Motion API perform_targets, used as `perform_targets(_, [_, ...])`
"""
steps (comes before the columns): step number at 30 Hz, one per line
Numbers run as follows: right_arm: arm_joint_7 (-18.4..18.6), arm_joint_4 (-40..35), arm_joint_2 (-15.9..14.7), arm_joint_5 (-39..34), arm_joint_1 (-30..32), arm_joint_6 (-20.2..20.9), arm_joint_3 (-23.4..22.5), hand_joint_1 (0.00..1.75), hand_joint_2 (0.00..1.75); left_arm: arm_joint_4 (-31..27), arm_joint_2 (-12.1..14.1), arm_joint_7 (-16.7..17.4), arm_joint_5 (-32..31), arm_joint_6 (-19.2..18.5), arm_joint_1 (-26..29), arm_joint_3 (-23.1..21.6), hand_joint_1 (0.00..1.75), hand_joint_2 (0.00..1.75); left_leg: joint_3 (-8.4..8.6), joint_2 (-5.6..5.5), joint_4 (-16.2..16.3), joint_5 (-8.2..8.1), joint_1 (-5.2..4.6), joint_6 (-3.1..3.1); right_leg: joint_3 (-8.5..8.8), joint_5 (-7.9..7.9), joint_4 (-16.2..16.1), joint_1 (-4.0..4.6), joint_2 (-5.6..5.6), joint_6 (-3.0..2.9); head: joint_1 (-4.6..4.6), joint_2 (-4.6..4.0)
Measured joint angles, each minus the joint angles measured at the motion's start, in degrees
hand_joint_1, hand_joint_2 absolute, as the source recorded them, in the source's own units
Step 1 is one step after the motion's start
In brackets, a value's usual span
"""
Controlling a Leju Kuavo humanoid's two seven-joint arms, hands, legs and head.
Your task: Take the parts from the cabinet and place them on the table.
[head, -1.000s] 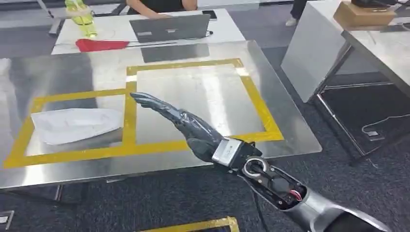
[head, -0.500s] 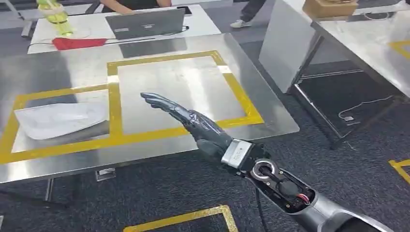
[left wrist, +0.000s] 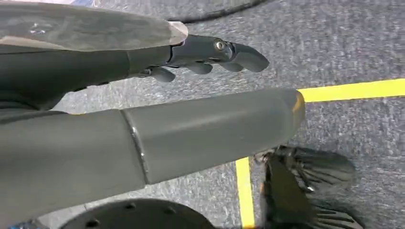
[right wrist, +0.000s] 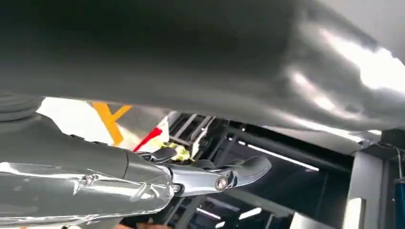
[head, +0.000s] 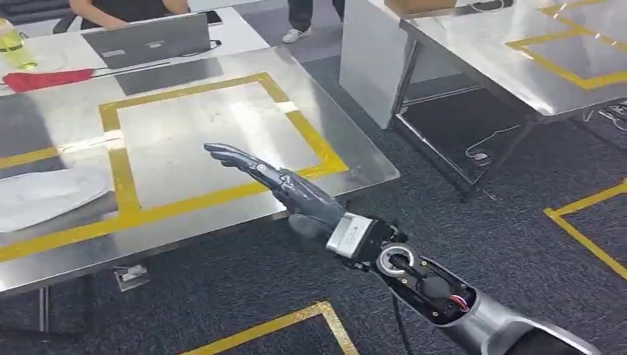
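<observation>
A white flat part (head: 44, 196) lies on the steel table (head: 222, 140) inside the left yellow-taped box, at the head view's left edge. My right hand (head: 273, 181) reaches out flat over the table's near edge, right of the part and well apart from it, fingers straight and holding nothing. In the right wrist view that same hand (right wrist: 191, 176) is stretched out and empty. My left hand (left wrist: 210, 52) hangs over the grey carpet in the left wrist view, fingers loosely apart and empty.
A laptop (head: 148, 41), a red cloth (head: 48, 78) and a green bottle (head: 15, 44) sit on a white table behind, where a person sits. A second steel table (head: 517, 59) stands at the right. Yellow tape (head: 584, 222) marks the carpet.
The camera has swung to the right: the table and white part have slid left in the picture and the second steel table has come further into view. My right hand stays outstretched and empty.
</observation>
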Motion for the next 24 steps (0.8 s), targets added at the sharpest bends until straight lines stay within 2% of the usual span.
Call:
perform_targets(1, [0.11,-0.02,-0.04,0.0,0.08,0.02,-0.02,0.0,0.0,0.0,0.0,0.02,-0.02,0.0,0.02,0.0,0.0,0.0,-0.65,0.0,0.7,0.56,-0.23,0.86,-0.03,0.26,0.04,0.02,0.41,0.41,0.24,0.0])
perform_targets(2, [-0.02,-0.02,-0.07,-0.02,0.08,0.02,-0.02,0.0,0.0,-0.02,0.02,0.13,-0.02,-0.02,0.02,0.0,0.0,0.0,-0.66,0.17,0.35,0.15,-0.22,0.93,-0.16,0.32,0.29,0.02,0.73,0.62,0.22,0.0])
perform_targets(3, [-0.07,-0.02,-0.13,-0.04,0.15,0.02,-0.11,0.0,0.0,-0.02,0.02,0.17,-0.02,-0.02,-0.07,0.0,0.0,0.0,-0.8,0.34,0.67,0.02,-0.27,1.28,-0.37,0.51,0.33,0.02,1.1,0.91,0.26,0.0])
perform_targets(4, [-0.11,-0.02,-0.22,-0.22,0.3,0.02,-0.22,0.0,0.0,0.0,-0.02,0.22,-0.02,-0.02,-0.12,0.0,0.0,0.0,-0.97,0.92,0.68,0.17,-0.26,1.79,-0.62,0.69,0.34,0.0,1.69,1.34,0.64,0.0])
perform_targets(5, [-0.15,-0.02,-0.28,-0.24,0.35,0.07,-0.31,0.0,0.0,0.0,-0.22,0.26,-0.02,-0.02,-0.14,0.0,0.0,0.0,-1.1,1.51,0.53,0.41,-0.11,2.28,-0.97,0.57,0.58,-0.13,1.7,1.56,0.61,0.0])
perform_targets(6, [-0.2,-0.04,-0.31,-0.24,0.3,0.11,-0.41,0.0,0.0,-0.02,-0.09,0.28,-0.02,-0.02,-0.17,0.0,0.0,0.0,-1.29,1.94,0.53,0.58,-0.22,2.78,-1.76,-1.2,2.63,0.11,-1.05,1.74,1.1,0.0])
perform_targets(7, [-0.2,-0.04,-0.31,-0.24,0.31,0.11,-0.48,0.0,0.0,-0.02,-0.07,0.28,-0.02,-0.02,-0.13,0.0,0.0,0.0,-1.44,2.44,0.53,0.7,-0.33,3.06,-3.12,-3.33,5.88,0.05,-2.45,1.88,1.77,0.0])
perform_targets(8, [-0.22,-0.04,-0.31,-0.24,0.33,0.11,-0.48,0.0,0.0,-0.02,-0.07,0.28,-0.02,-0.02,-0.02,0.0,0.0,0.0,-1.68,3.06,0.54,0.82,-0.56,3.27,-5.71,-6.45,11.88,0.04,-3.32,2.07,2.01,0.0])
perform_targets(9, [-0.22,-0.04,-0.31,-0.26,0.43,0.11,-0.48,0.0,0.0,-0.02,-0.04,0.35,-0.19,-0.13,0.07,0.0,0.0,0.0,-1.89,3.62,0.57,0.91,-0.76,3.4,-7.83,-8.61,16.98,0.03,-3.54,2.14,2.12,0.0])
perform_targets(10, [-0.2,-0.04,-0.42,-0.26,0.58,0.11,-0.52,0.0,0.0,-0.02,0.0,0.35,-0.31,-0.2,0.14,0.0,0.0,0.0,-2.02,4.15,0.59,0.96,-0.92,3.48,-9.22,-9.84,20.51,0.01,-3.6,2.11,2.3,0.0])
perform_targets(11, [-0.22,-0.02,-0.52,-0.26,0.82,0.11,-0.59,0.0,0.0,-0.02,0.02,0.35,-0.44,-0.33,0.16,0.0,0.0,0.0,-2.06,4.72,0.61,0.99,-1.12,3.52,-9.37,-9.62,21.52,0.01,-3.61,1.99,2.45,0.0])
perform_targets(12, [-0.22,-0.02,-0.61,-0.26,0.97,0.11,-0.68,0.0,0.0,-0.02,0.04,0.35,-0.5,-0.48,0.14,0.0,0.0,0.0,-2.03,5.05,0.61,0.99,-1.27,3.52,-8.24,-8.49,19.77,0.05,-3.62,1.8,2.53,0.0])
perform_targets(13, [-0.22,-0.02,-0.66,-0.26,1.04,0.11,-0.77,0.0,0.0,-0.02,0.04,0.35,-0.63,-0.55,0.11,0.0,0.0,0.0,-1.96,5.4,0.62,0.98,-1.4,3.52,-6.28,-6.81,16.44,0.1,-3.67,1.54,2.67,0.0])
perform_targets(14, [-0.37,-0.02,-0.66,-0.26,1.07,0.11,-0.87,0.0,0.0,-0.02,0.02,0.35,-0.81,-0.57,0.03,0.0,0.0,0.0,-1.76,5.86,0.62,0.94,-1.61,3.51,-2.24,-3.53,8.95,0.3,-4.12,0.9,2.86,0.0])
perform_targets(15, [-0.46,-0.02,-0.66,-0.26,1.07,0.11,-0.94,0.0,0.0,0.0,0.0,0.35,-0.92,-0.57,-0.02,0.0,0.0,0.0,-1.63,6.14,0.61,0.9,-1.71,3.46,0.32,-1.63,4.14,0.66,-5.1,0.31,2.91,0.0])
perform_targets(16, [-0.57,-0.02,-0.66,-0.28,1.08,0.11,-1.03,0.0,0.0,0.0,-0.06,0.35,-1.03,-0.57,-0.03,0.0,0.0,0.0,-1.74,6.51,0.58,0.87,-1.94,3.36,1.76,-2.54,1.47,1.4,-7.22,-0.36,2.76,0.0])
perform_targets(17, [-0.61,-0.02,-0.66,-0.28,1.08,0.11,-1.05,0.0,0.0,-0.02,0.0,0.35,-1.07,-0.59,-0.06,0.0,0.0,0.0,-2.05,6.62,0.89,0.89,-2.02,3.08,1.36,-2.05,1.02,1.47,-6.82,-0.5,2.62,0.0])
perform_targets(19, [-0.66,0.0,-0.72,-0.28,1.5,0.11,-1.24,0.0,0.0,0.0,0.04,0.41,-1.25,-0.61,-0.11,0.0,0.0,0.0,-1.95,7.64,0.79,0.91,-2.0,2.89,1.04,-2.03,1.22,1.6,-5.94,-0.64,2.62,0.0])
perform_targets(20, [-0.66,0.0,-0.72,-0.28,1.56,0.11,-1.36,0.0,0.0,0.0,0.04,0.44,-1.38,-0.63,-0.15,0.0,0.0,0.0,-1.8,8.05,0.65,0.92,-2.03,2.7,0.99,-1.88,1.07,1.48,-5.46,-0.88,2.47,0.0])
perform_targets(21, [-0.66,-0.02,-0.7,-0.28,1.55,0.11,-1.42,0.0,0.0,-0.02,0.21,0.44,-1.42,-0.63,-0.23,0.0,0.0,0.0,-2.0,8.43,0.9,0.43,-2.47,2.29,1.59,-1.37,0.32,0.92,-5.06,-1.22,2.43,0.0])
perform_targets(22, [-0.7,-0.04,-0.72,-0.28,1.55,0.11,-1.53,0.0,0.0,0.0,0.24,0.57,-1.46,-0.74,-0.29,0.0,0.0,0.0,-2.42,6.82,2.17,-0.65,-2.1,1.91,1.52,-1.25,0.18,0.75,-4.66,-1.35,2.23,0.0])
perform_targets(23, [-0.61,-0.04,-0.72,-0.28,1.53,0.11,-1.64,0.0,0.0,0.0,0.18,0.61,-1.55,-0.74,-0.26,0.0,0.0,0.0,-4.51,4.68,6.58,-3.25,-1.96,1.64,1.27,-1.08,0.19,0.65,-4.41,-1.65,1.57,0.0])
perform_targets(24, [-0.66,-0.04,-0.72,-0.28,1.61,0.11,-1.64,0.0,0.0,0.0,0.22,0.68,-1.55,-0.74,-0.17,0.0,0.0,0.0,-7.3,3.65,12.23,-5.85,-1.77,1.4,1.04,-0.97,0.21,0.65,-3.99,-1.79,1.18,0.0])
